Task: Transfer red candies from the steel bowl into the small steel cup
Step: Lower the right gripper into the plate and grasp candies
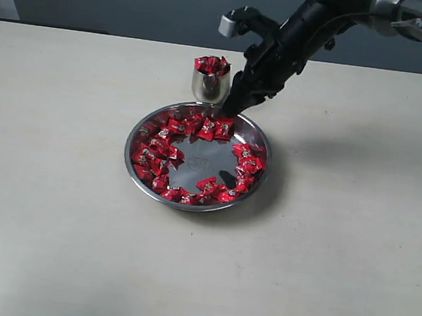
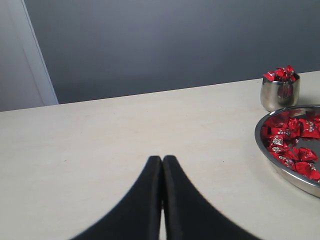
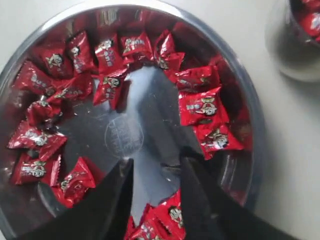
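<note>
— Right gripper (image 1: 230, 109) status?
— I read its fingers (image 3: 107, 200) as spread, with nothing between them; bare bowl floor shows in the gap. It sits well above the steel bowl (image 1: 191, 207), just beside the small steel cup (image 1: 209, 90). The tips touch no candy.
— Location of the red candies (image 1: 161, 144)?
— Most lie in a ring round the bowl's inner wall, with the centre bare. Some are heaped above the cup's lip. The cup stands upright at the bowl's far edge.
— Left gripper (image 2: 162, 161)?
— Fingers pressed together, holding nothing, over the bare table (image 2: 75, 150), apart from the bowl.
</note>
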Controlling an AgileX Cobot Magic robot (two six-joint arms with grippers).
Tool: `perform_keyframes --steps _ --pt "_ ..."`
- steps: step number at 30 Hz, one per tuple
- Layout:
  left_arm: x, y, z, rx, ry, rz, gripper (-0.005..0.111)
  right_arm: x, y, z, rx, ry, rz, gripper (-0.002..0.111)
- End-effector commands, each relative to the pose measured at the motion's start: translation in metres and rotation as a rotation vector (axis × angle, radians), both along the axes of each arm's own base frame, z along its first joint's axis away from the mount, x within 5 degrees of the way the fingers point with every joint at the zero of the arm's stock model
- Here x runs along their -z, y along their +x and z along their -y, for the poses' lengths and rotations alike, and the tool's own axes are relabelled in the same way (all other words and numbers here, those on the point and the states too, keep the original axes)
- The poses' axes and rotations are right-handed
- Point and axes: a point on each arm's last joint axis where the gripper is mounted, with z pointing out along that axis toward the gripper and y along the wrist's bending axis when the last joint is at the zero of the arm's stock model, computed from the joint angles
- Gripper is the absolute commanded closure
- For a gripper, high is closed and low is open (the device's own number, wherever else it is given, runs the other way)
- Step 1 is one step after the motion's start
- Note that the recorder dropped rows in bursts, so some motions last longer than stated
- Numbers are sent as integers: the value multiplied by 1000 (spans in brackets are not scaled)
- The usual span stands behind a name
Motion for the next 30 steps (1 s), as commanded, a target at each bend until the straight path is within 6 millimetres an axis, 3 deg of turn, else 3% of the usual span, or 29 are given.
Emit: perform_keyframes --steps 1,7,14,30 --pt "0 0 1 8 -8 8 106 25 -10 -24 -61 -34 -51 63" --pt "0 0 1 8 -8 8 106 51 -24 -46 -127 -171 -67 63" --pt "0 0 1 8 -8 8 106 56 -30 -51 -41 -322 -76 63" --pt "0 0 1 8 -8 8 106 16 -36 -50 178 -283 -116 63"
